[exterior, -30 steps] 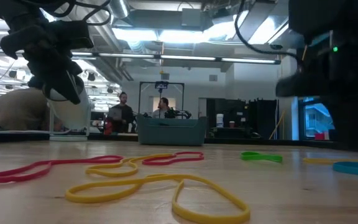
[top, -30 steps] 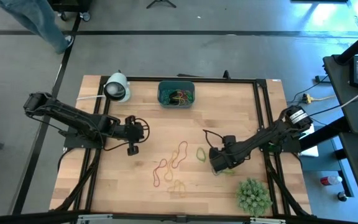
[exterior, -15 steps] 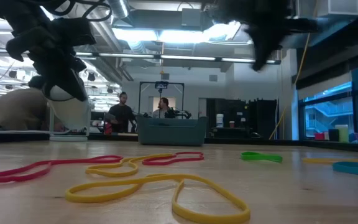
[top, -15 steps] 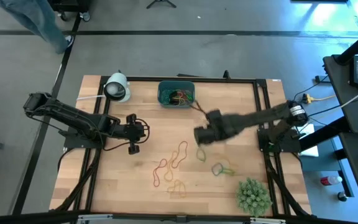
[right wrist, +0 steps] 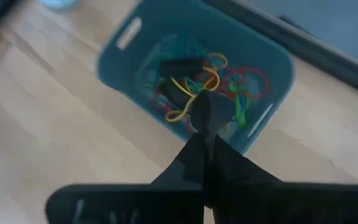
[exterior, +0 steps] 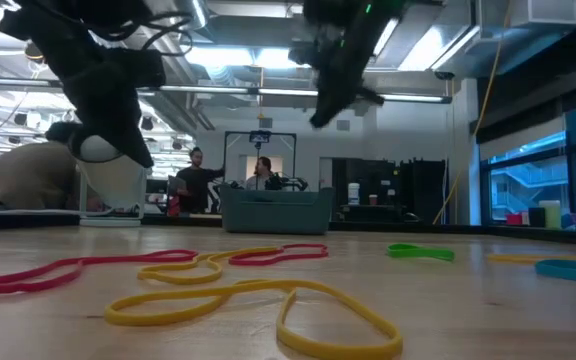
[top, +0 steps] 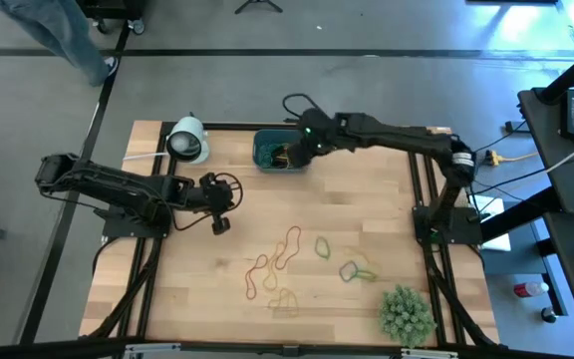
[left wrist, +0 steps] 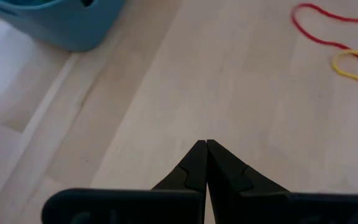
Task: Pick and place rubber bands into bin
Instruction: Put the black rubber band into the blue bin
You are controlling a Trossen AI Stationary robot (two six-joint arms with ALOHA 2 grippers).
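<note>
Hovering over the bin (top: 267, 150), the right claw (top: 300, 145) is closed.

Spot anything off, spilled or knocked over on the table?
Nothing: the white lamp stands upright near the far left corner. Loose rubber bands on the wood are just unsorted work; the bin sits upright, the plant too. Right gripper is above the bin.

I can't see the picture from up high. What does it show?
The right gripper hovers shut over the teal bin of rubber bands at the wooden table's far edge. More rubber bands lie loose mid-table, and the left gripper waits shut nearby.
</note>
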